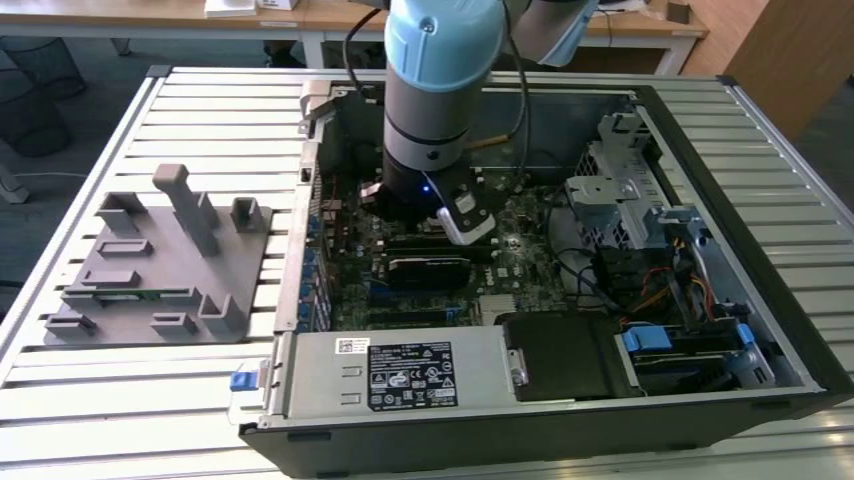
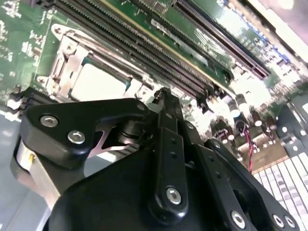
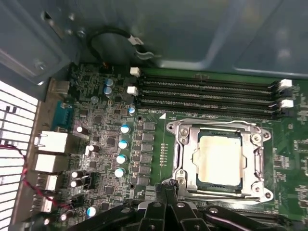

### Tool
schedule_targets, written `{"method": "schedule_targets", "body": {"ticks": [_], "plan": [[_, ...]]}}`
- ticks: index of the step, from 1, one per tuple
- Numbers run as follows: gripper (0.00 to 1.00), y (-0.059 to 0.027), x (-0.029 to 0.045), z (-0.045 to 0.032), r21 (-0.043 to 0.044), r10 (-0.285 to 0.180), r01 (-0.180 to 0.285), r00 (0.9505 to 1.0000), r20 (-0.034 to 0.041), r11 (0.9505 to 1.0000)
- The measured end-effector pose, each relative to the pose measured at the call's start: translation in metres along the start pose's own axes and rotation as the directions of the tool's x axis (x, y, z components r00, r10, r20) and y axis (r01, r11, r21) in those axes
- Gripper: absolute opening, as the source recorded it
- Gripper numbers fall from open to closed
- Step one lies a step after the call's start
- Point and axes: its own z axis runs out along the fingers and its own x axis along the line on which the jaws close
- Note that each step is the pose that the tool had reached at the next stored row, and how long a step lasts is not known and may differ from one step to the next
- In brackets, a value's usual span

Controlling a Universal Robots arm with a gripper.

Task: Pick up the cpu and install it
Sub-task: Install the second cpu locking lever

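Note:
The cpu [image 3: 219,160], a flat square chip with a pale silver top, lies inside the metal socket frame [image 3: 182,139] on the green motherboard [image 3: 110,144]. The cpu [image 2: 98,82] also shows in the second wrist view, framed by the same socket. My gripper [image 3: 168,186] hovers just beside the socket's edge, its fingertips pressed together and shut on nothing. Its black fingers [image 2: 166,115] meet in a single point in the second wrist view. In the exterior view the arm [image 1: 427,120] reaches down into the open computer case [image 1: 747,300], over the board's middle.
Memory slots [image 3: 207,94] run alongside the socket. A black memory module stands on the board near the arm. A grey fixture [image 1: 160,265] stands on the slatted table at the exterior view's left. A power supply [image 1: 387,375] and drive cage [image 1: 627,200] crowd the case.

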Motion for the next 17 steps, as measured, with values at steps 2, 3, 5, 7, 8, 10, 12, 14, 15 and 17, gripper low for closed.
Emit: {"method": "schedule_targets", "body": {"ticks": [2,3,5,7,8,10,12,14,15,17], "plan": [[0.11,0.0017,0.0002,-0.0063,0.0002,0.000,0.000,1.0000,-0.0002,1.0000],[0.11,0.0025,0.0003,-0.0093,0.0001,0.000,0.000,1.0000,-0.0001,1.0000],[0.11,0.0037,0.0004,-0.0130,0.0003,0.000,0.000,1.0000,-0.0002,1.0000],[0.11,0.0043,0.0003,-0.0129,-0.0002,0.000,0.000,1.0000,0.0001,1.0000],[0.11,0.0043,0.0003,-0.0129,0.0000,0.000,0.000,1.0000,0.0000,1.0000],[0.11,0.0042,0.0003,-0.0130,0.0000,0.000,0.000,1.0000,0.0000,1.0000],[0.11,0.0044,0.0003,-0.0138,0.0006,0.000,0.000,1.0000,-0.0003,1.0000],[0.11,0.0050,0.0003,-0.0160,0.0002,0.000,0.000,1.0000,-0.0001,1.0000],[0.11,0.0054,0.0004,-0.0176,0.0002,0.000,0.000,1.0000,-0.0001,1.0000],[0.11,0.0057,0.0004,-0.0191,0.0001,0.000,0.000,1.0000,0.0000,1.0000]]}}
